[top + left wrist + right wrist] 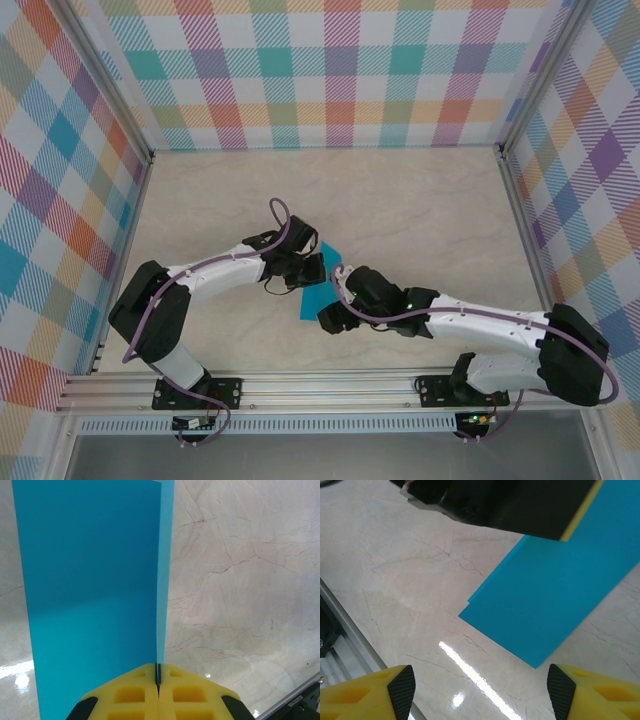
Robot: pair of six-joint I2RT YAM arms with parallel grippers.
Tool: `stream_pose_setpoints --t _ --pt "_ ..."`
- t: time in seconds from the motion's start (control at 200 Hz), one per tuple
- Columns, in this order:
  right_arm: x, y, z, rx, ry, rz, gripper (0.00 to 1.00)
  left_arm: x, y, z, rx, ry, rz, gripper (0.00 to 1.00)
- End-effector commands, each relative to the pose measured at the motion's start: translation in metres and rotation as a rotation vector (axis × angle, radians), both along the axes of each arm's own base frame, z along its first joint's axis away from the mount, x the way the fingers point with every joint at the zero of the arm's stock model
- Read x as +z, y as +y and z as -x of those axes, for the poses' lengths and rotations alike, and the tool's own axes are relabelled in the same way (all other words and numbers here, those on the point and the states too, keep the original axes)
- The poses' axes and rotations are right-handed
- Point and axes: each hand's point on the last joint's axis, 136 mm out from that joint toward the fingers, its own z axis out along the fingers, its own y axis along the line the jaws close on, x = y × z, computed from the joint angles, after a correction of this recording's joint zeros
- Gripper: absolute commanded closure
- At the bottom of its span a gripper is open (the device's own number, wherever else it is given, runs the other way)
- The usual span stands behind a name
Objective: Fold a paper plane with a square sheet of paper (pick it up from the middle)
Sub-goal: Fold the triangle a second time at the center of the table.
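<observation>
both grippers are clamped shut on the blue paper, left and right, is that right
Not quite. The right gripper is open, its jaws spread wide and not touching the blue paper; the right wrist view shows this. The left gripper is indeed clamped shut on the paper.

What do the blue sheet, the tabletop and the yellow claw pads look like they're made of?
Blue sheet: thin matte paper, edge-on just a sliver. Tabletop: glossy, veined like marble, with glare; possibly laminate. Left claw pads: matte yellow, probably foam or plastic, with moulded pockets.
</observation>
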Motion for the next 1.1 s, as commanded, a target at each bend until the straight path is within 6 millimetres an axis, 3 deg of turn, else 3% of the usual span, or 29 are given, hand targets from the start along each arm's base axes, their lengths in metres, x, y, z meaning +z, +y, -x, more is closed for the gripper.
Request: stream_pose_setpoints --t 0.0,0.365,0.73,1.095 --pt "0.013 0.023 -0.014 -0.018 -0.117 -0.015 0.27 0.01 -0.003 -0.001 0.008 -0.025 0.034 1.0" --pt "-0.011 0.036 -0.026 -0.057 -0.166 0.042 0.32 0.008 -0.005 0.0 0.011 -0.017 0.043 1.0" --pt "-0.017 0.028 -0.03 -0.079 -0.181 0.087 0.61 0.008 -0.003 0.0 0.012 -0.017 0.034 1.0" --pt "-0.018 0.022 -0.025 -0.069 -0.161 0.097 0.72 0.006 -0.002 -0.001 0.02 -0.014 0.024 1.0"
